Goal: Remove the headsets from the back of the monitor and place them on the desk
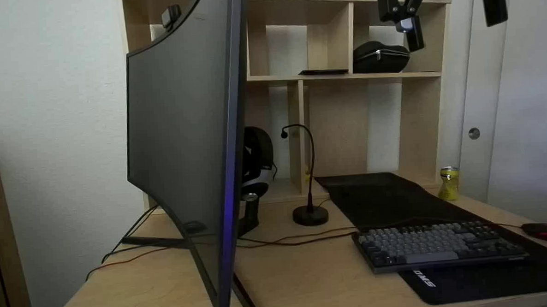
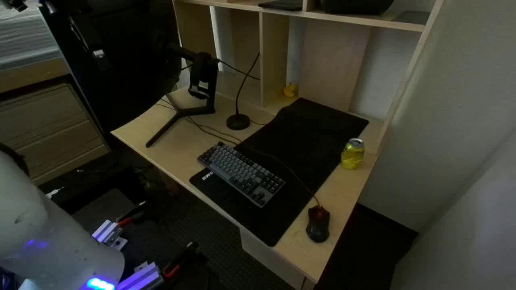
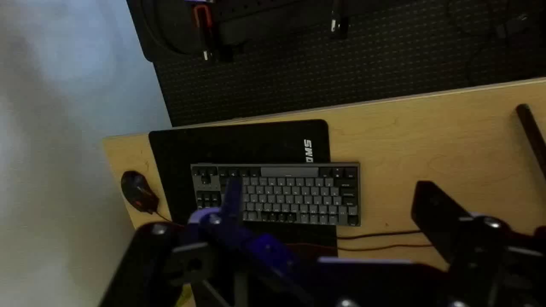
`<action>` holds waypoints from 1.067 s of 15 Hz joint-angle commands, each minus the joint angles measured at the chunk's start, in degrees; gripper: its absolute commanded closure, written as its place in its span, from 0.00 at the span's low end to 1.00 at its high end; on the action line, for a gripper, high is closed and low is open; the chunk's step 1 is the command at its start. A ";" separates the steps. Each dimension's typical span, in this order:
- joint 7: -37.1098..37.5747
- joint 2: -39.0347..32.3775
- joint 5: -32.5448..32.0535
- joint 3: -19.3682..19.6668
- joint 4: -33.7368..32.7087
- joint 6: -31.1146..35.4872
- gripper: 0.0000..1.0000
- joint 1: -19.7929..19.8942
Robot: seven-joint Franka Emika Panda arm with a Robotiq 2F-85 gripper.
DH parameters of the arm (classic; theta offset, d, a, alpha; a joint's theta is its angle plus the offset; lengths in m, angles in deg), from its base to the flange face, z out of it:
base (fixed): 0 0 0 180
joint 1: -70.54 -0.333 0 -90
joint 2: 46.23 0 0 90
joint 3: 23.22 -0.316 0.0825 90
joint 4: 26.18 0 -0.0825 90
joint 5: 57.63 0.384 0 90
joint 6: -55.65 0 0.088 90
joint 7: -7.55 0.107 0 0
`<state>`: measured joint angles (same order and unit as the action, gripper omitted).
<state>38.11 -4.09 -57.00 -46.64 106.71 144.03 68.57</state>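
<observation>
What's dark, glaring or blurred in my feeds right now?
In the wrist view, the black gripper looks softly out of focus, while the grey-and-black keyboard is sharper; in an exterior view, the back of the large curved dark monitor sinks into near-black shadow, the black over-ear headsets hard to make out; a blue-white hotspot glares on the white robot arm there.

Cubby shelf [image 1: 337, 127] along rear edge, pale wall [image 1: 287, 49] behind; wooden furniture [image 2: 52, 129] past left edge; dark floor [image 3: 290, 81] below front edge; light dim.
</observation>
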 commanded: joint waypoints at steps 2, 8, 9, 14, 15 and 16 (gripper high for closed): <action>0.53 -0.34 -0.47 0.63 -0.14 -0.12 0.00 -0.94; 9.98 -19.93 7.14 -2.94 -4.81 7.55 0.00 3.93; 11.73 -23.60 8.60 -3.27 -6.84 9.15 0.00 4.84; 16.09 -30.52 9.97 1.89 -11.23 12.12 0.00 0.25; 16.74 -32.92 10.29 2.16 -13.57 12.09 0.00 0.17; 17.05 -34.40 10.41 2.32 -14.94 12.06 0.00 0.08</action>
<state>54.61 -38.24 -45.91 -48.82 91.75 156.06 73.44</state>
